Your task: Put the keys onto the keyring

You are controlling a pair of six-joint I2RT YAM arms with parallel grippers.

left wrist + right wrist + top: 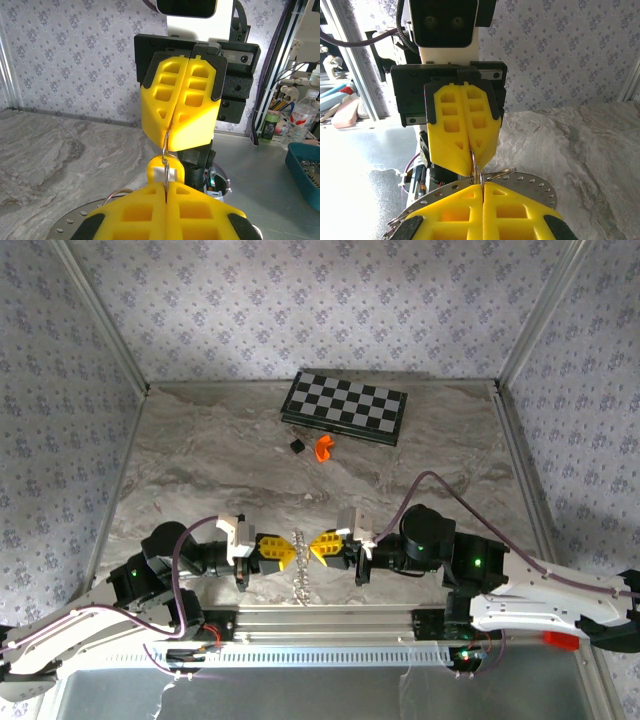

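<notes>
Both yellow-fingered grippers meet tip to tip above the near edge of the marble table (200, 470). My left gripper (290, 551) (165, 184) is shut; the keys, one small yellow piece with a white patch (158, 172), pokes out just past its fingertips, thin metal running into the gap. My right gripper (314, 546) (482, 186) is shut on a thin wire ring of the keyring (299, 575). The keyring's silvery round plate with holes along its rim (530, 181) hangs below the fingers. How the metal pieces link between the tips is too fine to tell.
A folded chessboard (345, 408) lies at the back of the table, with a small black cube (296, 445) and an orange curved piece (324, 448) just in front of it. Patterned walls and aluminium posts (100, 315) enclose the table.
</notes>
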